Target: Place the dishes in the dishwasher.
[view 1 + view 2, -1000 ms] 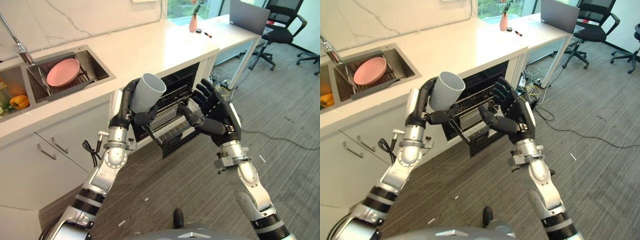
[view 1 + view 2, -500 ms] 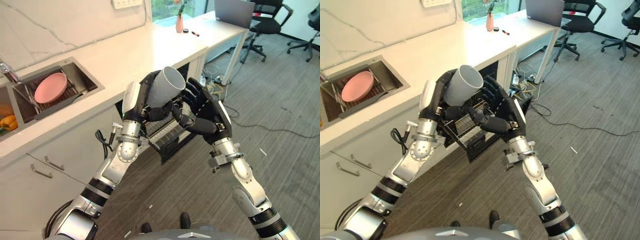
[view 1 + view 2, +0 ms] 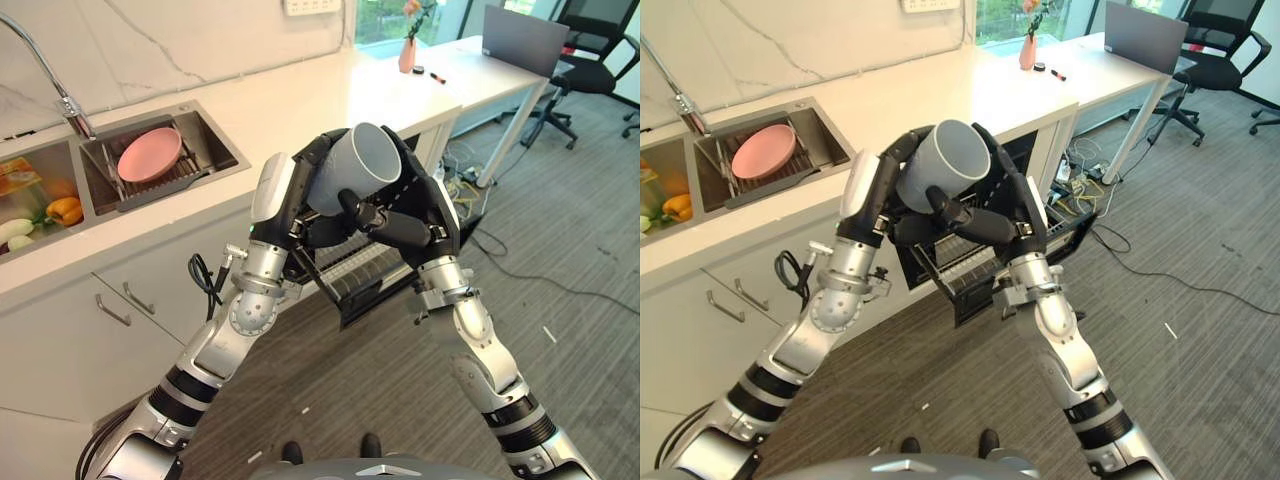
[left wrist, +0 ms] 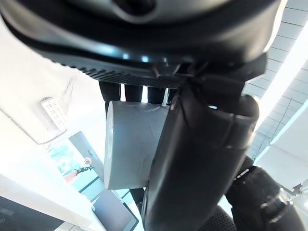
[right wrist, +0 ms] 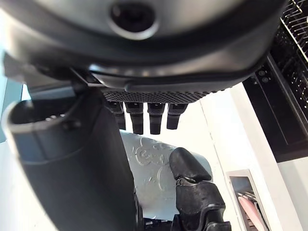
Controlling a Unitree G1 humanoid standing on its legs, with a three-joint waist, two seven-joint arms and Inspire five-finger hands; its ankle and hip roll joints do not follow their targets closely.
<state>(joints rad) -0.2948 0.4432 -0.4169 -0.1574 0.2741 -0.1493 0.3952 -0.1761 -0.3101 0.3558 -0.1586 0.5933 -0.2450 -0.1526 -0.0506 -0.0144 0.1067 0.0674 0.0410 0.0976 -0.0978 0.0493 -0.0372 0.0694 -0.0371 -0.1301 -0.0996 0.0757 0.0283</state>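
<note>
A grey cup (image 3: 365,165) hangs in the air above the open dishwasher's pulled-out rack (image 3: 365,280), its mouth tilted up and to the right. My left hand (image 3: 292,195) is shut on it from the left. My right hand (image 3: 425,212) is open round it from the right, fingers behind it and thumb across its lower side. The left wrist view has the cup (image 4: 129,144) past the fingers, and the right wrist view has its embossed wall (image 5: 154,168) between thumb and fingers. A pink plate (image 3: 150,153) lies on a rack in the sink (image 3: 215,150).
A tap (image 3: 60,95) stands behind the sink, with vegetables (image 3: 60,210) in the basin to its left. The white counter (image 3: 300,95) runs to a desk with a vase (image 3: 407,55) and a laptop (image 3: 520,40). Office chairs (image 3: 600,60) stand at the far right.
My right hand has moved left onto the cup. The left hand has kept its hold. The camera has shifted, so the whole scene sits differently.
</note>
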